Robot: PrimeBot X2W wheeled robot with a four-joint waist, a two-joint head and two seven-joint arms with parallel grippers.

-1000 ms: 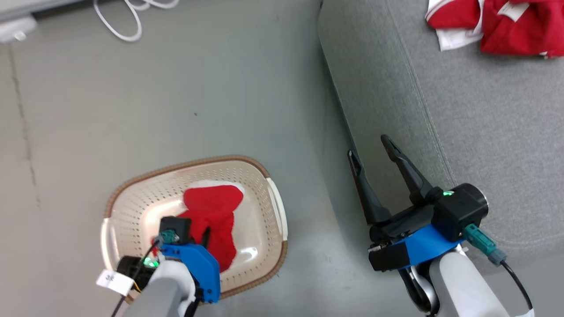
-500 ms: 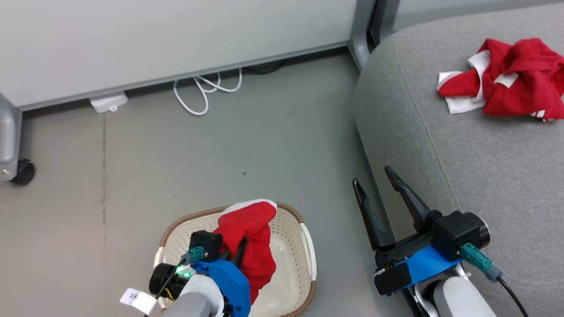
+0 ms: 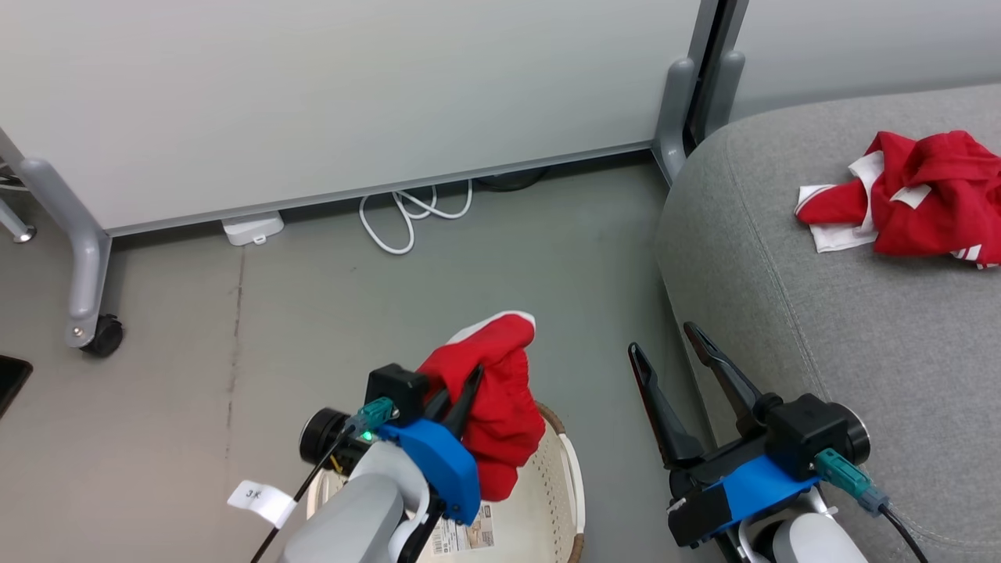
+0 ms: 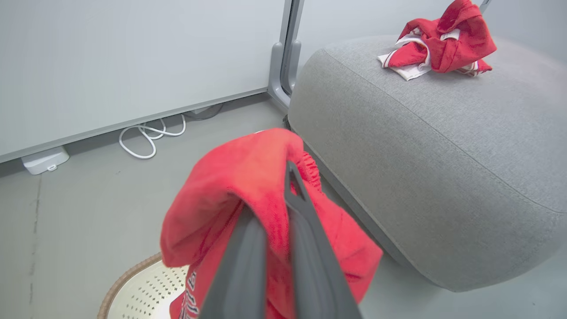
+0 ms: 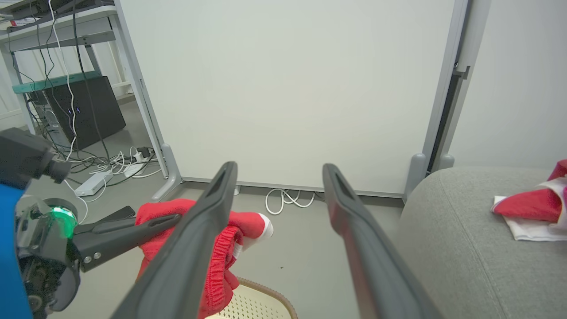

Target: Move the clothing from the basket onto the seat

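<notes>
garment of soft red fabric with white trim hangs clamped in the left pincer above the cream perforated plastic basket with brown rim. right pincer stands apart, empty, beside the light grey fabric sofa, where a second crumpled red garment lies.

White paper tag, dangling near left: a "3" and then a small mark, unclear.

Printed sticker on the floor of the basket: barcode-like lines, wording too small to read.

Red garment: white lettering low on the fabric in the left wrist view, partly folded and illegible.
</notes>
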